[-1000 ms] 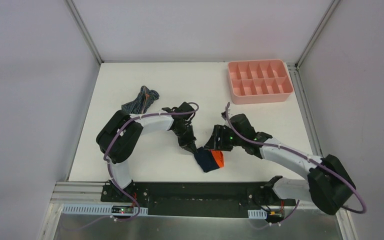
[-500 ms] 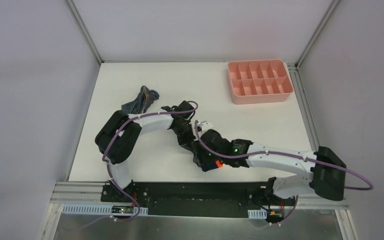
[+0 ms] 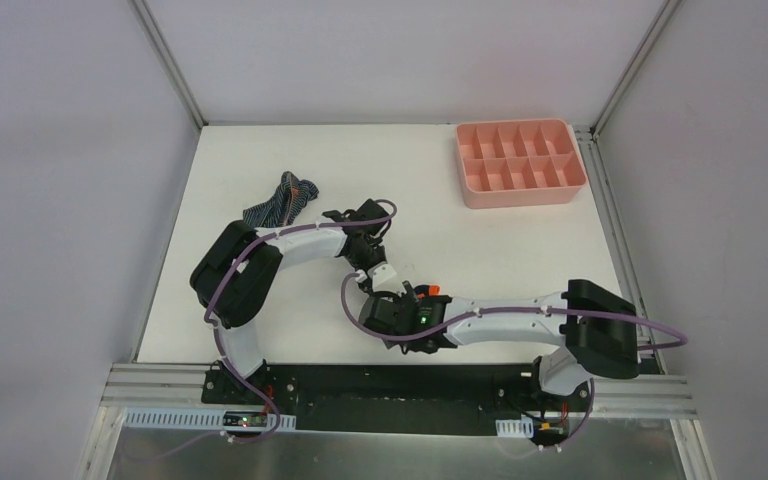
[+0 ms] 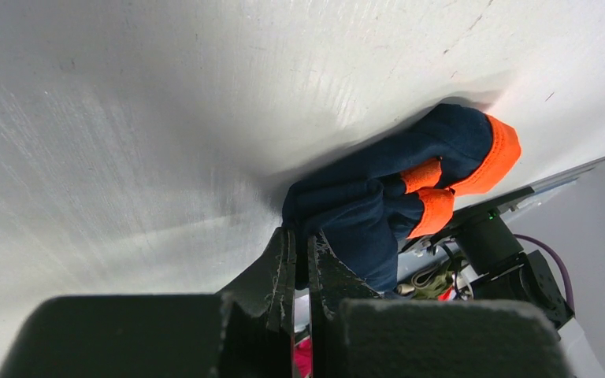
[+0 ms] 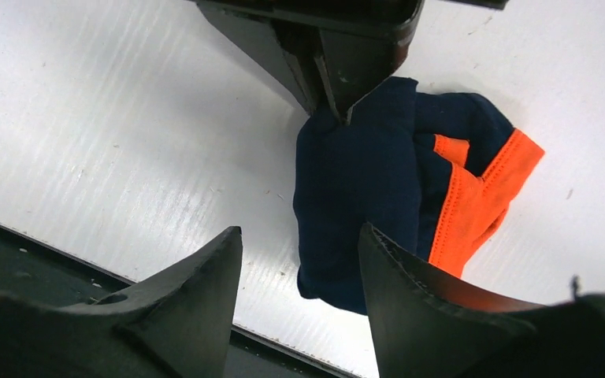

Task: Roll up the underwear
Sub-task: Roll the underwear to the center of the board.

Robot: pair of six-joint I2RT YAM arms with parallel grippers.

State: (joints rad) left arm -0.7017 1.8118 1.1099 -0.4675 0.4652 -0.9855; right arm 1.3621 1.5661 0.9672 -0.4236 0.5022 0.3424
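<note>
Navy underwear was pinched at its edge by the left fingers. The right fingers were spread wide above it.

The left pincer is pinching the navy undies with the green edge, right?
Not quite: the edge is orange, not green. The left pincer is pinching the navy undies with the orange edge, as the left wrist view shows.

Table: flat white matte tabletop
Walls: plain pale grey panels on three sides
Frame: silver aluminium rails at corners and near edge
Light: soft, even
</note>
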